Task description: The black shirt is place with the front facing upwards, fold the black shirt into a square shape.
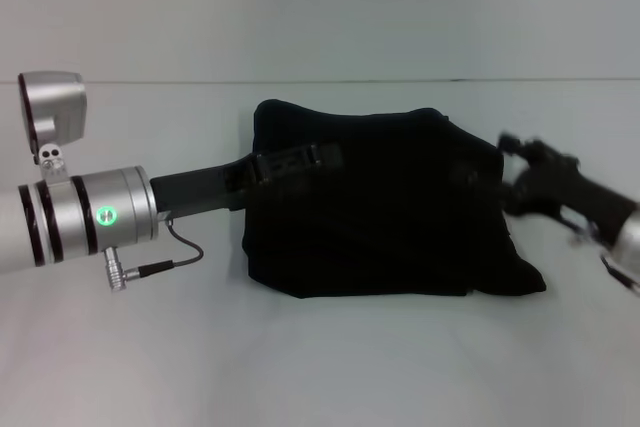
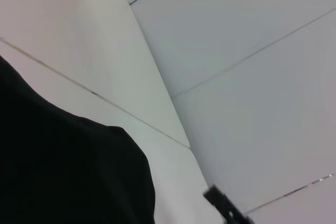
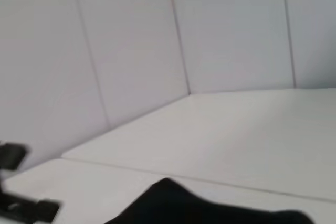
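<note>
The white table [image 1: 320, 367] carries the black shirt [image 1: 380, 217], a large plain black cloth garment bunched into a rough block at the middle, its lettering hidden. The left arm's silver cylinder reaches in from the left, and the left gripper [image 1: 300, 162] lies against the shirt's upper left part; it is open and pinches no cloth. The right gripper [image 1: 515, 152] sits at the shirt's right edge, blurred, its jaws also open

Silver left arm [image 1: 90, 219], black bands, green light, thin black cable.
</note>
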### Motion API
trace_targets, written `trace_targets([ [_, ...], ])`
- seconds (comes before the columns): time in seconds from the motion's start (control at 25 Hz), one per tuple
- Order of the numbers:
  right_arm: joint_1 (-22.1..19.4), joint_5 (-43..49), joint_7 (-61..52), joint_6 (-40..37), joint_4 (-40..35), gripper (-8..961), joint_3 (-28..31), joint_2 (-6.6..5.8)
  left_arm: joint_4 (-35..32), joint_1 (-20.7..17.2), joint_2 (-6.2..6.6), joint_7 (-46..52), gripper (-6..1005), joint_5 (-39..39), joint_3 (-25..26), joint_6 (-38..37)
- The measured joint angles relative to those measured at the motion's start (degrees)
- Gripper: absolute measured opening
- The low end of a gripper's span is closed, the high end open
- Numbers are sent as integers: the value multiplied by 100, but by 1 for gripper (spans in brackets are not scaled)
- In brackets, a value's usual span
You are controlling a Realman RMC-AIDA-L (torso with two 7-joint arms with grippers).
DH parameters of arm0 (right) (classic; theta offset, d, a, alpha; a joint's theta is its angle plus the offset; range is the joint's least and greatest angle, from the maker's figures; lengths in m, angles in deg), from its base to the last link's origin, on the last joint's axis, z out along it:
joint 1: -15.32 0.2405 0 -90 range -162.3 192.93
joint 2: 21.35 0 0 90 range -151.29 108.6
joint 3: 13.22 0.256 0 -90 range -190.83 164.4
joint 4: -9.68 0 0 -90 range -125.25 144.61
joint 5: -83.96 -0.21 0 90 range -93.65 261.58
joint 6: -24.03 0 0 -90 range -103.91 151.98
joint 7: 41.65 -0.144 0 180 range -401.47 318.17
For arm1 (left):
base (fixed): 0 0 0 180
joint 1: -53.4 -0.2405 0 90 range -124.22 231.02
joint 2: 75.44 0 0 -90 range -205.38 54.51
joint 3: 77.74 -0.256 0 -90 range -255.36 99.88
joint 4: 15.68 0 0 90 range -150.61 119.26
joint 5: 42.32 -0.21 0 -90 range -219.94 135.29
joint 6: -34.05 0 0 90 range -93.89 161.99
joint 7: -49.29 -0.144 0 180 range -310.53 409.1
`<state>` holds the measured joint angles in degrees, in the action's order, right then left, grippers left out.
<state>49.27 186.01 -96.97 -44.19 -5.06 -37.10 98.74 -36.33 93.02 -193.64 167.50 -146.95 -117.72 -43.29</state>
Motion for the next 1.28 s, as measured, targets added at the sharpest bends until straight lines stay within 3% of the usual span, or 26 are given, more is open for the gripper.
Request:
trace_targets([
  [0.28,789,-103,-37,1488,396,945,-90,1,-2,7,-3,0,950,4,15,61],
  [0.44,936,-130,-44,2147,543,945,-61,8,-7,10,-23,0,950,4,16,63],
  [0.68,907,-139,-48,2341,560,945,-25,12,-9,10,-9,13,949,4,23,151],
  [0.8,778,-144,-45,1912,481,945,-8,-15,-19,10,11,152,949,-4,33,313],
  [0.92,472,-105,11,1006,257,945,-80,-35,-36,11,82,458,950,-44,-29,647],
  [1.12,-244,-81,59,-517,-227,945,-435,-51,-39,40,267,1031,950,-65,-375,1279],
  [1.28,-791,-80,139,-1267,-373,945,-538,-56,-14,73,298,1203,949,-66,-585,1768],
])
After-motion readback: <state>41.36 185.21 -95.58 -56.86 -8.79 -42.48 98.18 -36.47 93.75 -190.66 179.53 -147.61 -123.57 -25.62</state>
